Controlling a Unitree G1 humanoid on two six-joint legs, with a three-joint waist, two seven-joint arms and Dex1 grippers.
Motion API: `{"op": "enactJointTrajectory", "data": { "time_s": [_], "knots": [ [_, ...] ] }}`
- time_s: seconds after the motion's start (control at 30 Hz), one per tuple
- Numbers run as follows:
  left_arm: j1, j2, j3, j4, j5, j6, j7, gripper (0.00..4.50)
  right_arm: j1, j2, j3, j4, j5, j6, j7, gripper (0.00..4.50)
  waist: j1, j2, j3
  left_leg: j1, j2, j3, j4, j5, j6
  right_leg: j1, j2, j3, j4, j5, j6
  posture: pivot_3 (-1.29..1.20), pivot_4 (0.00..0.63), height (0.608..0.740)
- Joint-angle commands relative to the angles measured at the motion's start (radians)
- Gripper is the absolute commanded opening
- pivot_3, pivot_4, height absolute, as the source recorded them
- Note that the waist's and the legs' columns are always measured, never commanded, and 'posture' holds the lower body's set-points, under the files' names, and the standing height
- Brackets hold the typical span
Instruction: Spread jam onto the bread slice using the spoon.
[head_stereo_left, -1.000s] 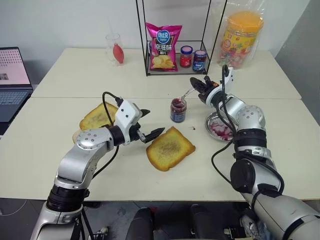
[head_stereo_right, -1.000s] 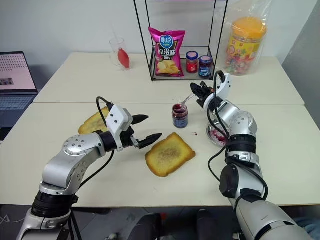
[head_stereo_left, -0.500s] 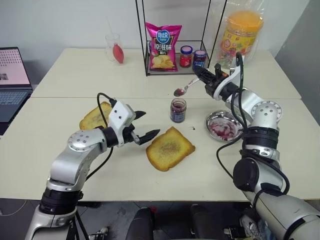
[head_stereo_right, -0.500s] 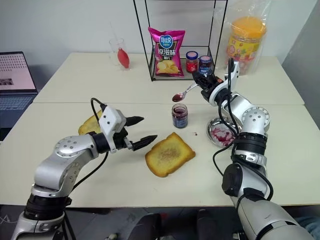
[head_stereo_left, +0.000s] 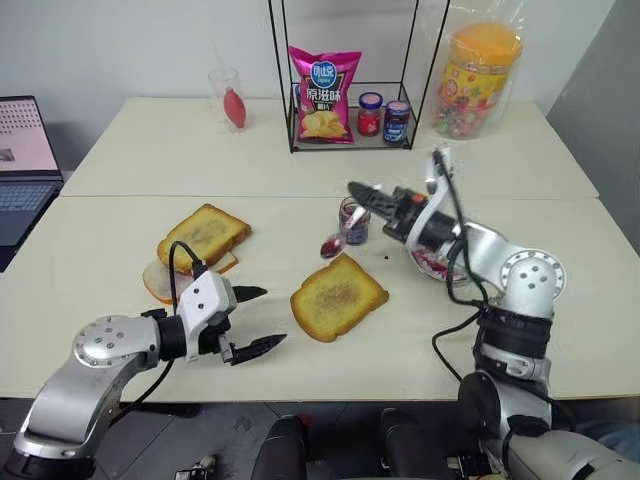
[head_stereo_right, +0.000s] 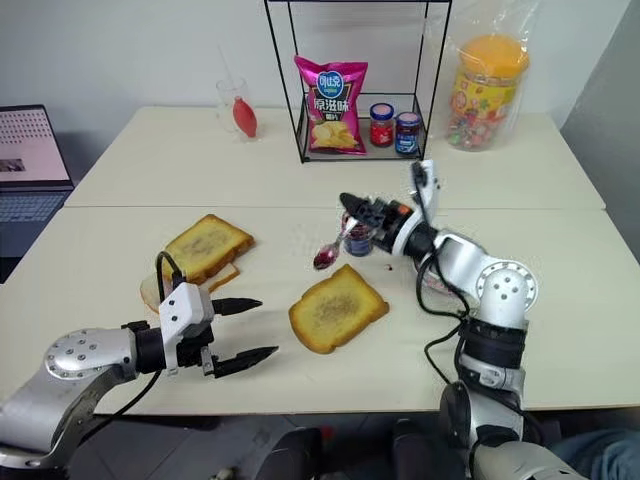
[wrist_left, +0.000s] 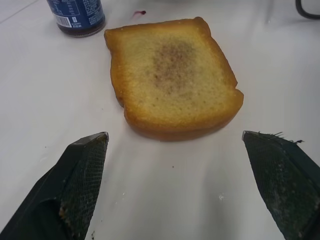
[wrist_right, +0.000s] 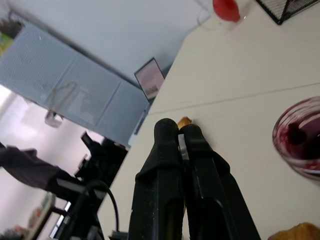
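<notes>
On the cream table (head_stereo_left: 120, 160), the toasted bread slice (head_stereo_left: 338, 297) lies bare near the front edge. The right gripper (head_stereo_left: 366, 193) pinches the spoon (head_stereo_left: 338, 238), its bowl loaded with jam (head_stereo_left: 328, 247) just above the slice's far corner. The left gripper (head_stereo_left: 253, 320) gapes empty beside it.

Silver-armed robot with black two-finger grippers

Both arms were rounded silver-grey shells with black bands at the joints and black cables looping outside them. The left gripper (head_stereo_left: 245, 322) sat on a white wrist block; its tapered fingers (wrist_left: 80, 180) carried mesh-textured pads. The right gripper (head_stereo_left: 358, 191) was glossy black.
</notes>
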Motion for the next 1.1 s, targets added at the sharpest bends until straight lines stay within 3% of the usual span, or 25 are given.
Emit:
{"op": "enactJointTrajectory", "data": {
  "time_s": [0.03,0.33,0.53,0.87,0.93,1.1],
  "knots": [
    [0.012,0.003,-0.003,-0.016,0.046,-0.09,-0.001,4.5,0.053,-0.031,0.131,-0.063,-0.101,-0.097,0.11,0.03,0.001,0.0,0.0,0.0,0.0,0.0,0.0,0.0,0.0,0.0,0.0,0.0,0.0,0.0,0.0,0.0,0.15,0.74],
    [-0.017,-0.03,-0.03,0.006,0.069,-0.14,0.014,4.5,0.145,-0.136,0.368,-0.077,-0.387,-0.346,0.298,0.03,0.001,0.0,0.0,0.0,0.0,0.0,0.0,0.0,0.0,0.0,0.0,0.0,0.0,0.0,0.0,0.0,0.15,0.74],
    [-0.021,-0.035,-0.042,0.004,0.068,-0.151,0.007,4.5,0.166,-0.171,0.412,-0.136,-0.465,-0.424,0.354,0.03,0.001,-0.001,0.0,0.0,0.0,0.0,0.0,0.0,0.0,0.0,0.0,0.0,0.0,0.0,0.0,0.0,0.15,0.74],
    [-0.018,-0.011,0.0,-0.034,0.038,-0.101,0.014,4.5,0.151,-0.138,0.341,-0.204,-0.372,-0.286,0.317,0.03,0.001,-0.001,0.0,0.0,0.001,0.0,0.0,0.0,0.0,0.0,0.0,0.0,0.0,0.0,0.0,0.0,0.15,0.74],
    [-0.015,-0.025,0.025,-0.035,0.006,-0.057,0.04,4.5,0.174,-0.067,0.289,-0.213,-0.291,-0.223,0.239,0.03,0.001,-0.001,-0.001,0.0,0.001,0.0,0.0,0.0,0.0,0.0,0.0,-0.001,0.0,0.001,-0.001,0.0,0.15,0.74],
    [0.002,0.007,0.053,-0.074,-0.007,-0.022,0.035,4.5,0.192,-0.025,0.33,-0.251,-0.326,-0.221,0.198,0.03,0.001,-0.001,-0.001,0.0,0.001,-0.001,0.0,0.0,0.0,0.0,0.001,-0.001,0.0,0.0,0.0,0.0,0.15,0.74]
  ]
}}
